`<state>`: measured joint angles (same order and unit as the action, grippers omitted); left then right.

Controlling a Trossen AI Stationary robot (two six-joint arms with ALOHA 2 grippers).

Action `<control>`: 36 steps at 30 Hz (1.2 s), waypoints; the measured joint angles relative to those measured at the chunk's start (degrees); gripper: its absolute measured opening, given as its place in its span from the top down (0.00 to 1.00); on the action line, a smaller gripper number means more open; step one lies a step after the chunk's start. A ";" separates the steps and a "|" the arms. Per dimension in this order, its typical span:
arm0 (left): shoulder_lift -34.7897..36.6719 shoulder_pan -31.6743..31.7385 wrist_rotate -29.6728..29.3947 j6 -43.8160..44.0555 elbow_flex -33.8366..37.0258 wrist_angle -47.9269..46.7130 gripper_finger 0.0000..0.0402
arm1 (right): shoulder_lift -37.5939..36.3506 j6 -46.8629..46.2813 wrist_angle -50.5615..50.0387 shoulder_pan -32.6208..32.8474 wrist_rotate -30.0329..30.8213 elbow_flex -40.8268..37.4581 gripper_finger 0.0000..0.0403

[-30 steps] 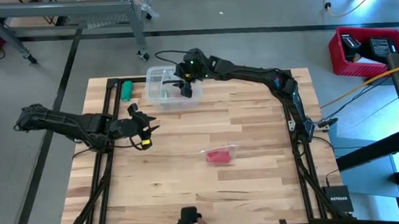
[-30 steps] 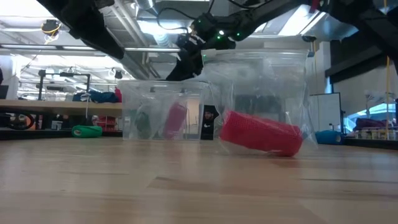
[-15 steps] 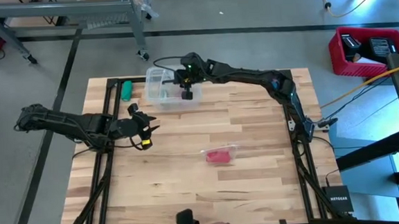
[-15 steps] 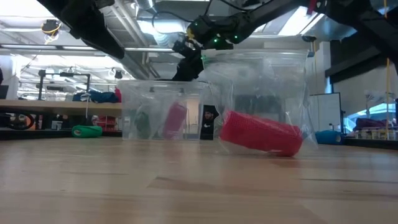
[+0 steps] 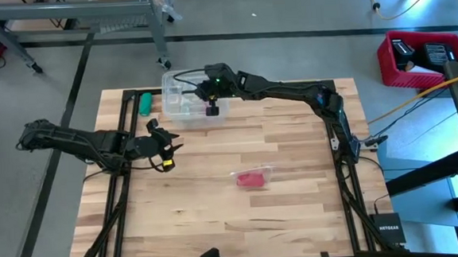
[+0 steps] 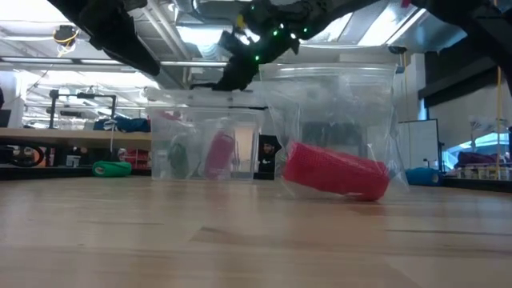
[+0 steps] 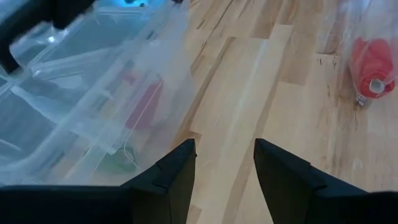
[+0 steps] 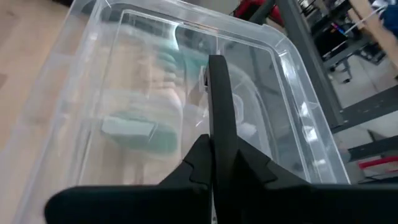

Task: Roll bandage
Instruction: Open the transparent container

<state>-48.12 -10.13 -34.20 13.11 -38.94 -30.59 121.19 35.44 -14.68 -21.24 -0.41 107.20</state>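
- Red-pink bandage [image 5: 252, 178] rolled up, lying inside a crumpled clear plastic wrapper [image 5: 256, 175] near the middle of the wooden table [image 5: 294, 148]; seen on its side in the low view [image 6: 336, 171].
- Clear plastic box [image 5: 186, 103] at the table's far edge, with a green roll [image 5: 145, 103] lying just beside it.
- Right gripper [image 5: 211, 107] reached over the box, fingers [image 8: 219, 118] pressed together, the box's clear lid between them; tips up at the lid in the right wrist view.
- Left gripper [image 5: 169, 145] high over the table's left side, well apart from the bandage, 2 fingers [image 7: 177, 171] spread and empty.
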 joint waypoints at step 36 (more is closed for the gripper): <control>-0.02 0.02 0.00 0.39 0.00 -0.17 0.61 | -21.71 -3.54 -44.22 2.11 18.63 -0.04 0.92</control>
<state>-48.14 -10.11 -34.20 13.50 -38.94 -30.76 99.48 31.90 -58.90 -19.14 18.22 107.15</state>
